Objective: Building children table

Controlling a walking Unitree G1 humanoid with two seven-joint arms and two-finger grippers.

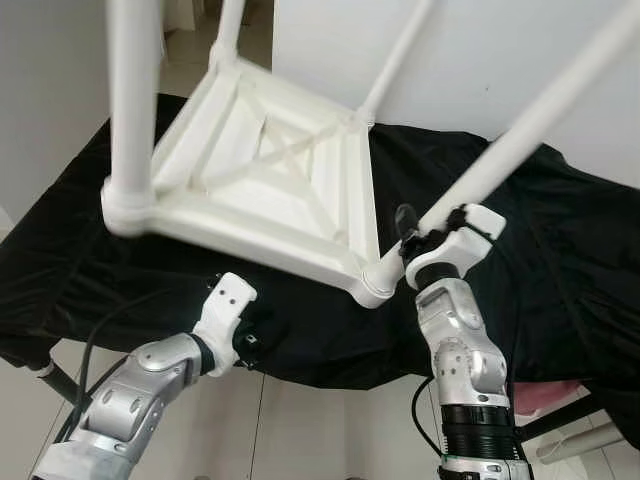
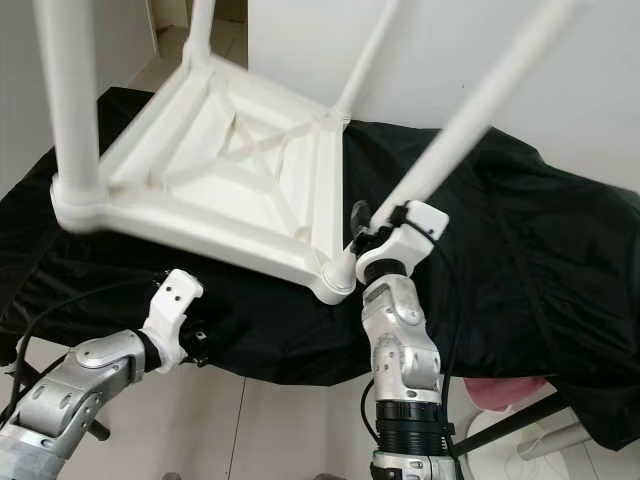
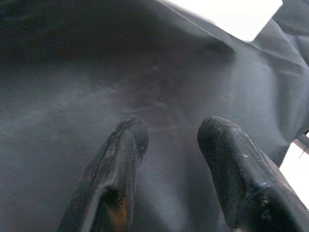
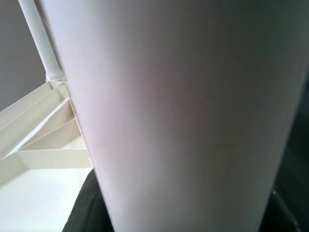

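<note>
A white children's table (image 1: 270, 170) lies upside down on a black cloth (image 1: 560, 260), tilted, with its legs pointing up. My right gripper (image 1: 415, 232) is shut around the near right leg (image 1: 530, 125), just above the corner socket. In the right wrist view that leg (image 4: 183, 121) is pressed close between the dark fingers (image 4: 84, 208). My left gripper (image 3: 169, 140) stands open, nothing between its fingers, close over the cloth. Its white wrist (image 1: 225, 310) sits just below the table's near edge.
The near left leg (image 1: 130, 100) rises close to the camera, and two far legs (image 1: 400, 55) stand against the white wall. The cloth-covered surface ends at my arms, with tiled floor below. Something pink (image 1: 545, 395) lies under the cloth at the lower right.
</note>
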